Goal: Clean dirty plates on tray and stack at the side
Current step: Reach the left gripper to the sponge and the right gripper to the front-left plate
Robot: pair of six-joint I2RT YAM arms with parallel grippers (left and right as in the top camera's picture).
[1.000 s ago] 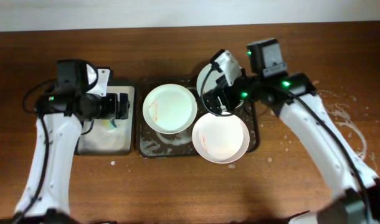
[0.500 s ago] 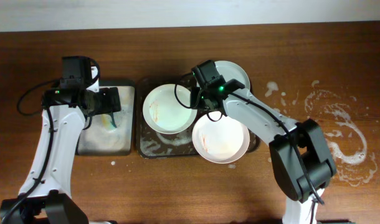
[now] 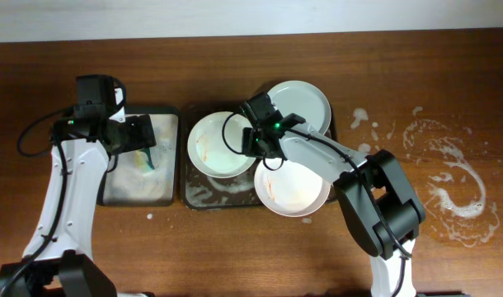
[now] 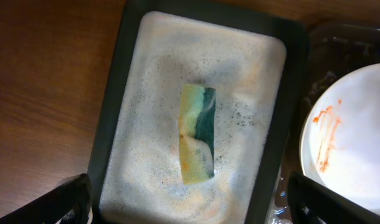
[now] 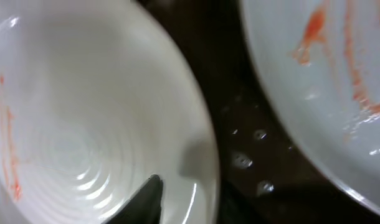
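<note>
The dirty plates [image 3: 291, 188] all lie on the tray [image 3: 200, 195], which is streaked with suds. One white plate [image 3: 218, 147] is at 9 o'clock, the pale blue-green plate [image 3: 305, 101] is at 1 o'clock, and a second white one is at 5 o'clock, reaching over the tray's rim.

The right gripper [image 3: 256, 142] is at the 3 o'clock rim of the white plate. One dark finger [image 5: 147, 198] shows just inside this rim, but the other is hidden, so I cannot tell if the jaws pinch it. The left gripper [image 3: 144, 134] hangs over the small black tray [image 3: 119, 191] with jaws spread, and the sponge [image 4: 197, 134] lies in foam below them.

I judge the step is to secure this plate and fetch the sponge. The right jaws should take the rim squarely and firmly, because wet glaze may slip, and should avoid knocking the neighbour at 5 o'clock. The left should come straight down and close across the sponge's narrow width.
</note>
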